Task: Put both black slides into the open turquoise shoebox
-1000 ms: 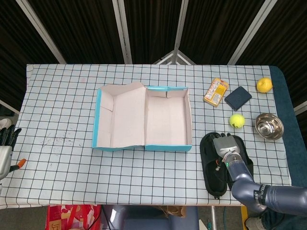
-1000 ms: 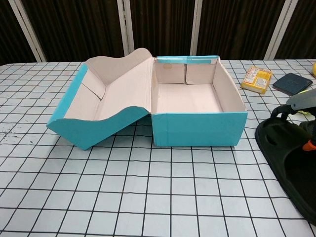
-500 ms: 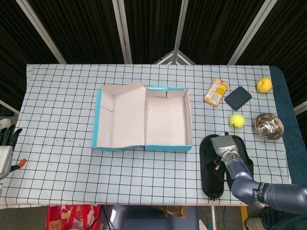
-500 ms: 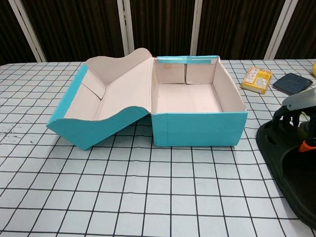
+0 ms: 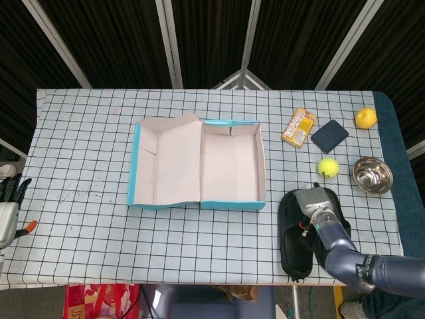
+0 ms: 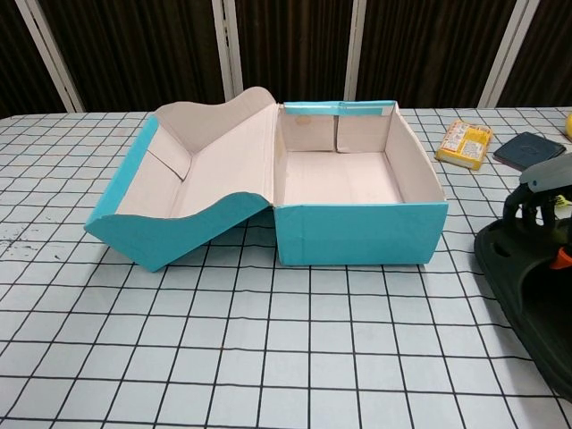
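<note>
Slides [image 5: 297,229] shifted slightly right with right hand [image 5: 317,206]; fingers curled on them, forearm low; left hand [image 5: 8,199] idle, fingers apart.

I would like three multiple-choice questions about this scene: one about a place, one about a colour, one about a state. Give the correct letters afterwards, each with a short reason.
1. Where do the black slides lie?
A. inside the shoebox
B. on the table, to the right of the shoebox
C. on the box lid

2. What colour is the ball beside the metal bowl?
A. yellow-green
B. red
C. white

3. In what state is the turquoise shoebox?
A. shut
B. open and empty
C. open with one slide inside

Answers:
1 B: in the head view the slides sit on the checked cloth by the box's right wall, under the right hand.
2 A: the ball shows as yellow-green.
3 B: the lid is folded back and the bare floor shows.
</note>
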Motion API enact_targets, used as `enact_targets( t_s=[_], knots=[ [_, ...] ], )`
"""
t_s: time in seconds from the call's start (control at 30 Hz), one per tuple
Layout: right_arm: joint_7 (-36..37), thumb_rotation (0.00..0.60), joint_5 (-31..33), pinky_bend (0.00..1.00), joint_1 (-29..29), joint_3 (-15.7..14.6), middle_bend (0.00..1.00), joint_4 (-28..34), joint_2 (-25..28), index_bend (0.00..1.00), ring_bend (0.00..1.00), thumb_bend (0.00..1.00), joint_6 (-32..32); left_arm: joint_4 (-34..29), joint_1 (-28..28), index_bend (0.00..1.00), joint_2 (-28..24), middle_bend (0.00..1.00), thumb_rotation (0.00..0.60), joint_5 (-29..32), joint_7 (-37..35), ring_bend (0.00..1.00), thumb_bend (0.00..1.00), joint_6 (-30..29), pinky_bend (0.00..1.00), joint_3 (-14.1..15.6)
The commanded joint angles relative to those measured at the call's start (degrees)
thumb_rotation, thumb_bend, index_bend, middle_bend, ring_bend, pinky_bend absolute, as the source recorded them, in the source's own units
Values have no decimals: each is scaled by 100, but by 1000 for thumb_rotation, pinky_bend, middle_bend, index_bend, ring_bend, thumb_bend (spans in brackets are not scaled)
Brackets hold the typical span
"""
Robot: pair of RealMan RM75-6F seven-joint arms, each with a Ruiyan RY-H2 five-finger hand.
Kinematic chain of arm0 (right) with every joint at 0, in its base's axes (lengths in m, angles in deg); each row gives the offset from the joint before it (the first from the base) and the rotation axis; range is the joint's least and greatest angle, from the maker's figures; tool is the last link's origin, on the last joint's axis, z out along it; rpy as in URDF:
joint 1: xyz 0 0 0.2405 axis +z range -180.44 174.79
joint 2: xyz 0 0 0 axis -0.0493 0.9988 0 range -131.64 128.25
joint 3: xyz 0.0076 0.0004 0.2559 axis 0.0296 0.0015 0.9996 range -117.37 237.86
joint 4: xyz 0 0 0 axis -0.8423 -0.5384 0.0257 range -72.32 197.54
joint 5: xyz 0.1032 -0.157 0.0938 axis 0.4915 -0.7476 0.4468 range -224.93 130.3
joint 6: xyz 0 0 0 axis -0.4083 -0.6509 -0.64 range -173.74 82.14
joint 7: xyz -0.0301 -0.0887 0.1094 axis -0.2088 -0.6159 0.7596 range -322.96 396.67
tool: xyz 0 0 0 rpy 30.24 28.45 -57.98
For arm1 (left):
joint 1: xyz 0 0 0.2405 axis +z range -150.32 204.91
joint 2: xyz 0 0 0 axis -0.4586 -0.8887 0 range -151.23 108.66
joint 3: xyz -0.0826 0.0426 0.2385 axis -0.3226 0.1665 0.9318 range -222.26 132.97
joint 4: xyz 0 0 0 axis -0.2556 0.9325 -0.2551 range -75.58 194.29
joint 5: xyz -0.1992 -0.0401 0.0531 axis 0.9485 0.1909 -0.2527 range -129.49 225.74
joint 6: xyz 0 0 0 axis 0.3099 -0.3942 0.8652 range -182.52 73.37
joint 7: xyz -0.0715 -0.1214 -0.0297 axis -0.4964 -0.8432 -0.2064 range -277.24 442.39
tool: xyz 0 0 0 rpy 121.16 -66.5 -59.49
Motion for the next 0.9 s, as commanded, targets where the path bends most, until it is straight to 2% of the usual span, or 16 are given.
enact_targets(
  t_s=[0.03,0.3,0.53,0.77,0.9],
  knots=[
    [97,600,14,36,42,-2,467,185,233,340,301,313,-14,0,2,105,-4,0,600,6,-16,0,284,2,90,-1],
    [505,600,-161,36,12,105,467,714,1203,340,301,313,-25,-19,26,105,-37,0,600,-27,-97,0,283,-44,89,6],
    [824,600,-358,35,-47,217,467,888,1923,340,301,314,64,-21,21,105,-34,0,600,-10,-94,0,283,-30,90,1],
    [1217,600,-762,26,-103,525,467,1091,2397,350,300,313,237,-31,32,105,-43,0,600,-36,-132,1,284,-59,90,6],
    [1678,600,-874,26,-33,910,467,1117,2653,351,301,313,741,-32,29,105,-40,0,600,-34,-102,0,284,-51,90,11]
  ],
)
